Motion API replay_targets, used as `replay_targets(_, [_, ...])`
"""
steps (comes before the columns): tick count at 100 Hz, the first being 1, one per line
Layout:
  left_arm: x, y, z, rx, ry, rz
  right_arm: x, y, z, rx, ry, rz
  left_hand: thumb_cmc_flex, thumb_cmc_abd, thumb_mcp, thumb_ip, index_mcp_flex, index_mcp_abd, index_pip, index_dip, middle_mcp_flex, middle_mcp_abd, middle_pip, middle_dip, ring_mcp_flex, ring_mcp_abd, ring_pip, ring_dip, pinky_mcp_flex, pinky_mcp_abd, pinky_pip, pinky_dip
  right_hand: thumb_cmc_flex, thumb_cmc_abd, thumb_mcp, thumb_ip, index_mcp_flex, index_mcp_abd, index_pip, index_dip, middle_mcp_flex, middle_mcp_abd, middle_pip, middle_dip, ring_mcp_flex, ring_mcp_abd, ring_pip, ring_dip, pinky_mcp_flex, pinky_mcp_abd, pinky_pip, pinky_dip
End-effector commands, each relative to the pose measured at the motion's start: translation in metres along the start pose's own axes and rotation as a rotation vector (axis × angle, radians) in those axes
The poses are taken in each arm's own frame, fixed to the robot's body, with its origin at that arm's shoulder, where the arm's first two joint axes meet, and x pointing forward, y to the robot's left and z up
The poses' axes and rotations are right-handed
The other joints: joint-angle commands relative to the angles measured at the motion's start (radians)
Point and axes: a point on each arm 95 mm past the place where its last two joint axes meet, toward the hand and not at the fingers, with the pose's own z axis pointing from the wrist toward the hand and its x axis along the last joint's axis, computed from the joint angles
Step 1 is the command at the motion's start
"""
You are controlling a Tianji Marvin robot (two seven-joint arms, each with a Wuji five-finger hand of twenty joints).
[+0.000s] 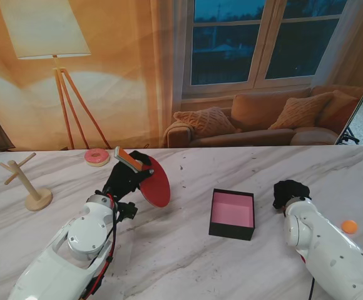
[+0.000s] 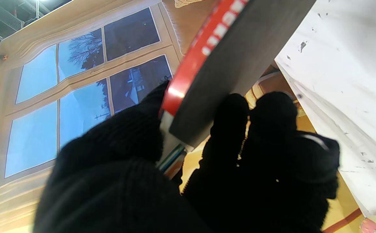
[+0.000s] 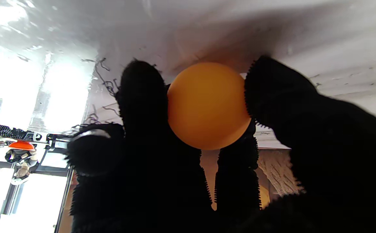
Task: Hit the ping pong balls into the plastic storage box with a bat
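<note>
- Stand view: left robot hand (image 1: 126,177) grips the handle of a red bat (image 1: 156,182), blade hanging to the right of the fist and tilted, its long axis running from the handle end, farther from me, down toward me.
- Left wrist view: black fingers (image 2: 230,113) wrap the bat (image 2: 236,55); red edge and dark face fill the view. Tabletop (image 2: 346,81) lies alongside, apart from the blade.
- Stand view: storage box (image 1: 232,214) with pink floor sits between the two arms, right of the bat, well apart from it. No ball visible inside.
- Right wrist view: right robot hand (image 3: 207,155) pinches an orange ball (image 3: 209,105) between fingertips (image 3: 141,94), close over the tabletop; contact with the surface cannot be told.
- Stand view: right robot hand (image 1: 290,193) sits just right of the box; the held ball is hidden there. A second ball (image 1: 349,226) lies on the tabletop (image 1: 181,262) at the far right, nearer to me than that hand.
- Key relation: the held ball lies on the far side of the box from the bat. Judgement: it needs placing or releasing where the blade can meet it, with the box in line behind it.
- Judgement: right arm is nearer both balls; left arm alone can strike.
- Also present: wooden peg stand (image 1: 31,187) and pink doughnut (image 1: 97,157) on the left, clear of the swing path.
</note>
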Motion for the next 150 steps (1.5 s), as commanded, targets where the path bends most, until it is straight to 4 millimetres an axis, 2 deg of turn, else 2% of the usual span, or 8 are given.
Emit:
replay_targets(1, [0.003,0.002,0.001,-0.01,0.003,-0.007,-0.001,-0.011,-0.005,0.032,-0.01,-0.002,0.045,0.024,0.05,-0.023,0.013,0.051,0.043,0.016,0.019,-0.097,0.044,0.034,-0.009,0.12,0.041,0.009,0.012,-0.096,0.058,0.008,0.119,0.073,0.071,0.0,0.122,0.017,0.055,-0.012,0.079,-0.046,0.058,0.018,0.024,-0.036,0.023,-0.005,0.018,-0.025,0.065,-0.018])
replay_targets(21, [0.003,0.003,0.001,-0.01,0.003,-0.008,-0.002,-0.007,-0.009,0.008,-0.012,0.02,0.045,0.025,0.05,-0.024,0.013,0.05,0.043,0.016,0.019,-0.097,0.044,0.034,-0.009,0.12,0.041,0.009,0.012,-0.096,0.058,0.008,0.151,0.07,0.075,0.006,0.144,0.025,0.061,-0.024,0.095,-0.04,0.059,0.01,0.044,-0.036,0.028,-0.017,0.04,-0.027,0.068,-0.027])
replay_targets(72, [0.003,0.002,0.001,-0.007,0.004,-0.007,-0.001,0.008,-0.013,-0.018,0.021,0.019,0.045,0.024,0.051,-0.024,0.014,0.05,0.043,0.016,0.019,-0.097,0.044,0.034,-0.008,0.12,0.041,0.009,0.011,-0.095,0.058,0.007,0.157,0.06,0.086,0.007,0.157,0.04,0.068,-0.035,0.107,-0.032,0.066,0.01,0.057,-0.031,0.05,-0.013,0.059,-0.028,0.086,-0.025])
replay_targets(119, [0.003,0.002,0.001,-0.008,0.004,-0.009,0.002,0.049,-0.023,-0.095,0.072,0.04,0.045,0.024,0.051,-0.024,0.013,0.051,0.043,0.017,0.019,-0.097,0.044,0.035,-0.008,0.12,0.041,0.009,0.011,-0.095,0.058,0.007,0.164,0.056,0.087,0.008,0.164,0.051,0.066,-0.039,0.11,-0.025,0.062,0.009,0.072,-0.021,0.058,-0.01,0.089,-0.021,0.109,-0.023])
replay_targets(150, [0.003,0.002,0.001,-0.009,0.006,-0.009,0.001,0.067,-0.03,-0.13,0.103,0.051,0.045,0.024,0.052,-0.024,0.014,0.051,0.043,0.017,0.019,-0.097,0.043,0.035,-0.008,0.121,0.041,0.009,0.011,-0.095,0.058,0.007,0.169,0.058,0.082,0.01,0.168,0.056,0.061,-0.039,0.11,-0.021,0.056,0.009,0.072,-0.016,0.064,-0.002,0.087,-0.018,0.114,-0.022])
